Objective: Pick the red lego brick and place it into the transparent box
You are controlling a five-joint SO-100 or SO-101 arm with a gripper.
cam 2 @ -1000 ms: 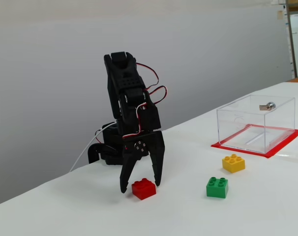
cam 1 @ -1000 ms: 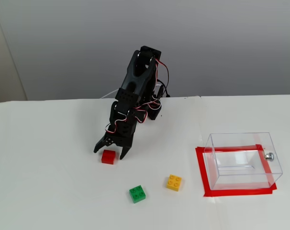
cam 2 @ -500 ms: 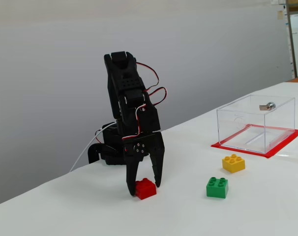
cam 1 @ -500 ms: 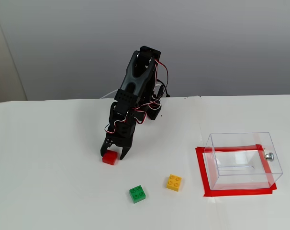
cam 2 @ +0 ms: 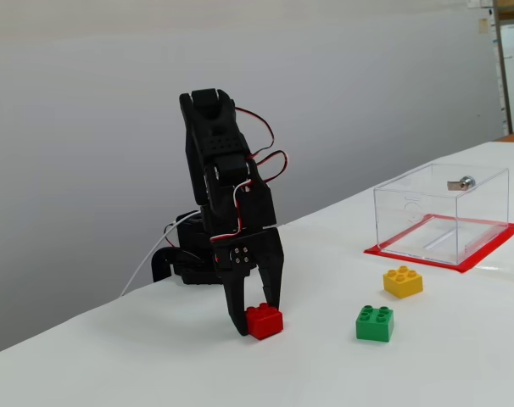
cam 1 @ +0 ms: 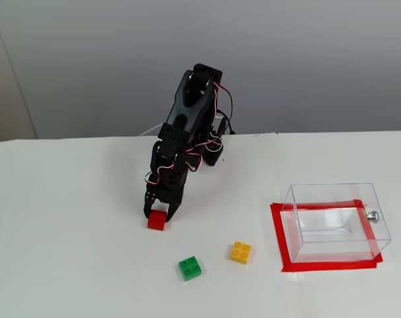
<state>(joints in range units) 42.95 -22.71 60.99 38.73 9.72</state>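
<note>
**Q:** Fixed views, both: report the gripper and where the red brick is.

**A:** The gripper (cam 2: 258, 316) points straight down at the table (cam 1: 68, 265). Its two black fingers (cam 2: 237, 315) are closed in against opposite sides of the red brick (cam 2: 264, 321). The brick sits at table level between the fingertips; whether it is resting on the surface or just off it cannot be told. In a fixed view the gripper (cam 1: 158, 215) covers the brick's (cam 1: 157, 222) upper part.

**Q:** Brick appearance?

**A:** Small, glossy, red, roughly cubic. Some of its studs show between the fingers.

**Q:** Other items?

**A:** A green brick (cam 1: 190, 267) and a yellow brick (cam 1: 240, 252) lie apart from each other, nearer the camera and to the right of the red one. The box (cam 1: 333, 222) stands well to the right on a red tape frame (cam 1: 278, 232). It is clear, with thin walls, and has a silver knob (cam 1: 371, 215) on its right side.
</note>
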